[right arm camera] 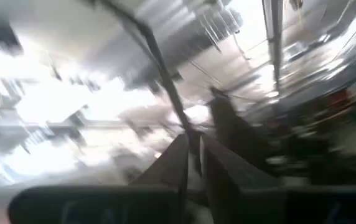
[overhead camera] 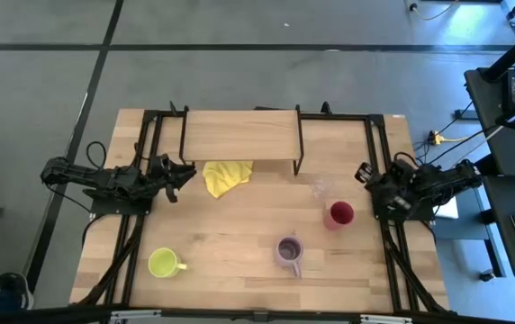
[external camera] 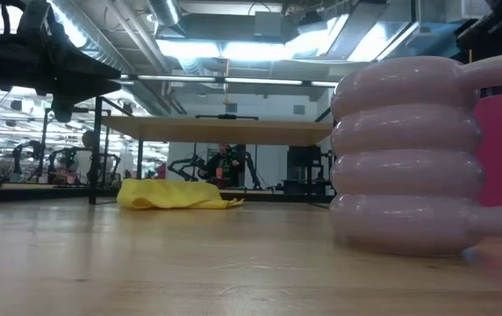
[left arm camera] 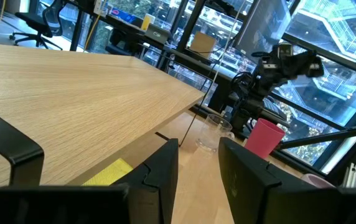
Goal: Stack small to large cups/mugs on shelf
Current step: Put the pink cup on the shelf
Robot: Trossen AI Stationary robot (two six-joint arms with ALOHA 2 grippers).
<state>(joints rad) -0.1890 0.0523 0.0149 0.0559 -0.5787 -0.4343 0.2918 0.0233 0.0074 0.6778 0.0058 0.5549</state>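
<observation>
- The desk (overhead camera: 239, 243) carries everything: one shelf, four vessels, one cloth, with one arm at each side.
- The shelf (overhead camera: 239, 135) stands at the far edge, its board bare, so by my judgement no stacking has begun and the step in hand is the first reach.
- The left gripper (overhead camera: 184, 171) is raised near the shelf's left leg, just beside the yellow cloth (overhead camera: 226, 175); its fingers stand slightly apart and hold nothing.
- The right gripper (overhead camera: 364, 173) is moving at the right edge near the red cup; its fingers sit nearly closed, empty.
- Cups, four in all, largest first: one red cup (overhead camera: 339, 214) right of centre; one lilac mug (overhead camera: 289, 252) nearer the front; one lime-yellow mug (overhead camera: 163, 263) front left, well apart from the others.
- One clear glass (overhead camera: 319, 188), smallest, stands just beside the red cup, toward the shelf.
- The next move likely calls for opening a gripper wide, then closing on one cup's rim.
</observation>
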